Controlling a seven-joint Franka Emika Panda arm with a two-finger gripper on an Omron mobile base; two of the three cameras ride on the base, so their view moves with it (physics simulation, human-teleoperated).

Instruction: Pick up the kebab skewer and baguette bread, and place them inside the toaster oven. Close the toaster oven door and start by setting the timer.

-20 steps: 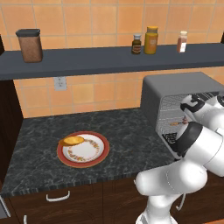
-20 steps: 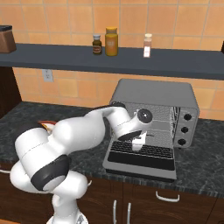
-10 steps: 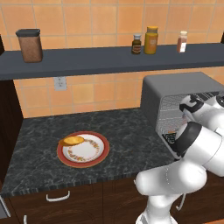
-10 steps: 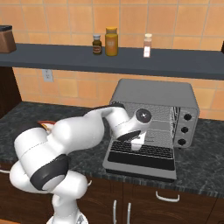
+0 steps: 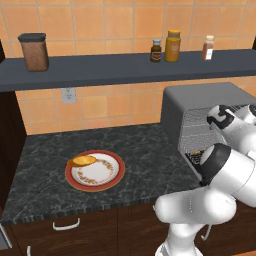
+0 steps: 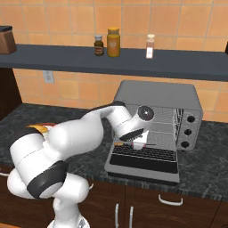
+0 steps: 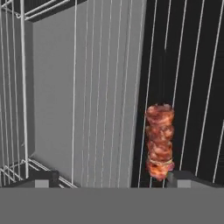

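One item delivered: kebab skewer [image 7: 159,140] lies on toaster oven [image 6: 160,95] rack; your gripper [image 7: 111,177] jaws apart, released; baguette bread [image 5: 83,160] waits on plate [image 5: 114,176].

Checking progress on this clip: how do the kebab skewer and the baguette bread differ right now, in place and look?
The kebab skewer lies on the wire rack inside the toaster oven; the baguette bread sits on the plate on the counter. The skewer is reddish-brown chunks on a thin stick; the bread is one smooth golden-orange piece. Neither is gripped.
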